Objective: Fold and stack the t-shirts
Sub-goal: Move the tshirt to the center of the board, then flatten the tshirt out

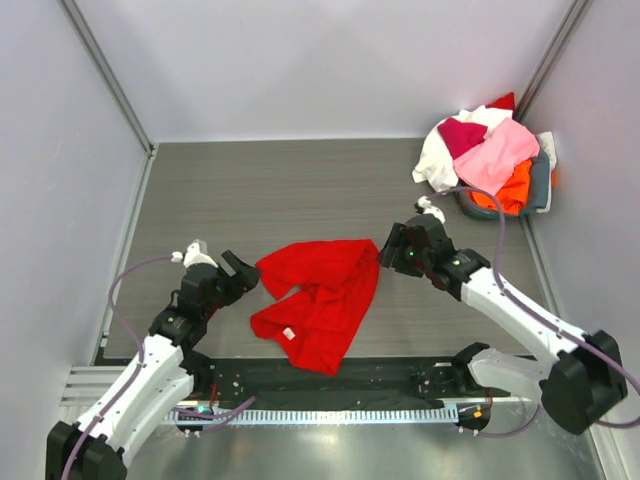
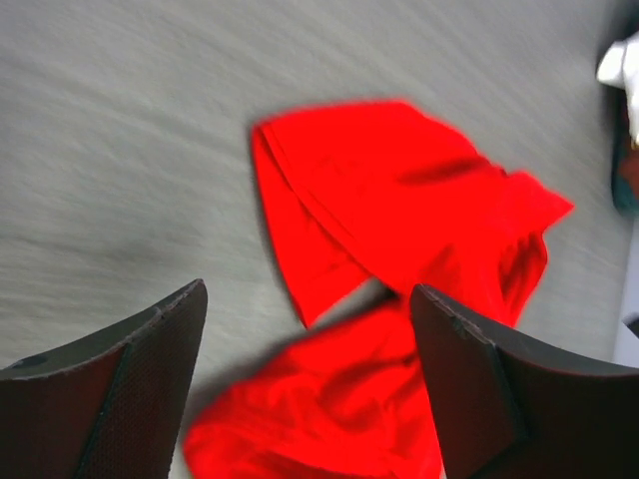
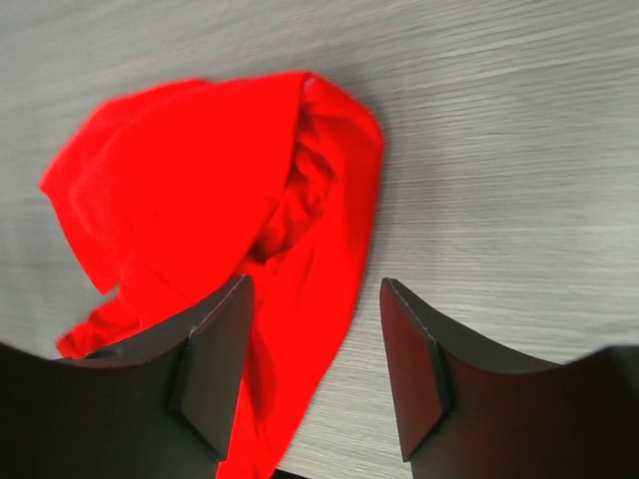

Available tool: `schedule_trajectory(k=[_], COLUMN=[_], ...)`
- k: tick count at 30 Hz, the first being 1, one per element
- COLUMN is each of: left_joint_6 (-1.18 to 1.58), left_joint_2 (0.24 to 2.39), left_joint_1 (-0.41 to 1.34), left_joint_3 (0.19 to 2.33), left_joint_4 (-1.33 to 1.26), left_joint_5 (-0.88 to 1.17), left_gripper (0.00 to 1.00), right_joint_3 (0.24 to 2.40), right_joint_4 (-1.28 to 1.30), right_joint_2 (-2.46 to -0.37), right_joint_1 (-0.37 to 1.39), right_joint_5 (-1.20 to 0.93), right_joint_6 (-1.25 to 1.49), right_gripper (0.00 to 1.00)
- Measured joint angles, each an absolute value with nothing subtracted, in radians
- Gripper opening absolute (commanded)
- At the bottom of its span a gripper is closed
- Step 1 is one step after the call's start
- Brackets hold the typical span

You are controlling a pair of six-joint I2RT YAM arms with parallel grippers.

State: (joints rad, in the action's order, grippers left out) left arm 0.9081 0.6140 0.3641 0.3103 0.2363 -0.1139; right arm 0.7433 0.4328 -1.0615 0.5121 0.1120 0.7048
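Though crumpled, red t-shirt (image 1: 320,300) apart from basket (image 1: 541,190) (w/ other t-shirts (image 1: 490,155)).

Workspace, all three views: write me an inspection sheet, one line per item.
Surface: grey wood-grain table.
Job's things: red t-shirt lies crumpled and unfolded near the front middle; pink, white, magenta and orange shirts are heaped in the grey basket at the far right corner.
Clutter: nothing seen.
Grippers: left gripper is open at the red t-shirt's left edge; right gripper is open at its upper right corner; neither holds cloth.
Cables: left cable loops off the left arm; right cable runs close by the basket.
Surroundings: pale walls on three sides.
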Motion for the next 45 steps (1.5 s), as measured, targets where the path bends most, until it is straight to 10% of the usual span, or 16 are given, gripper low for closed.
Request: schedule_trajectory(k=[16,38,41,45], left_joint_6=[1.11,1.178,1.183,1.187], left_joint_2=[0.499,0.547,0.564,0.614], left_joint_1=[0.446,0.457,0.458,0.458], left_joint_3=[0.344,0.216,0.204,0.191], left_joint_4=[0.555,0.51,0.47,0.424], left_joint_5=[-0.107,0.029,0.043,0.061], left_gripper=[0.78,0.63,0.52,0.27], right_joint_3=[1.034,1.295,1.295,1.295], right_joint_4=[0.336,0.393,0.406,0.416], right_joint_2=[-1.448,-1.865,-1.874,-1.874], right_joint_1=[0.92,0.952,0.952,0.952], right_joint_5=[0.044,0.038,0.055,0.101], right_joint_6=[0.458,0.332,0.33,0.322], right_gripper=[0.67,0.62,0.56,0.14])
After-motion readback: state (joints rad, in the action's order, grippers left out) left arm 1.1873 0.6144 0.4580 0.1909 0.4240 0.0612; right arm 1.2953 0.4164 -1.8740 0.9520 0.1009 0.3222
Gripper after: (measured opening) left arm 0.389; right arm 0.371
